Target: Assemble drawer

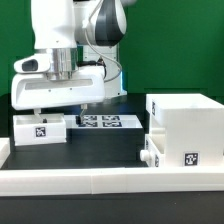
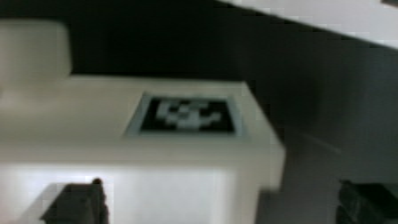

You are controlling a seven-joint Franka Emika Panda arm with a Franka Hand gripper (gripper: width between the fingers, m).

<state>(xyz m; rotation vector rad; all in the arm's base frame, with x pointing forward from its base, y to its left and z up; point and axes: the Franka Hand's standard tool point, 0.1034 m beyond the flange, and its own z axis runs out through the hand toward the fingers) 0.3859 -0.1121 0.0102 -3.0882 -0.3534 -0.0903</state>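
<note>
A small white drawer tray (image 1: 40,128) with a black-and-white tag lies at the exterior view's left on the black table. My gripper (image 1: 63,108) hangs right above it. In the wrist view the tray (image 2: 187,150) with its tag fills most of the picture, blurred and close. My gripper (image 2: 219,205) is open, its two dark fingertips (image 2: 75,203) far apart: one stands over the tray's white surface, the other over the dark table beside it. Nothing is held. The large white housing (image 1: 185,118) stands at the exterior view's right, with another white tagged part (image 1: 185,155) at its left side.
The marker board (image 1: 105,121) lies flat behind the tray, in the middle of the table. A low white rail (image 1: 100,180) runs along the front edge and a green wall stands behind.
</note>
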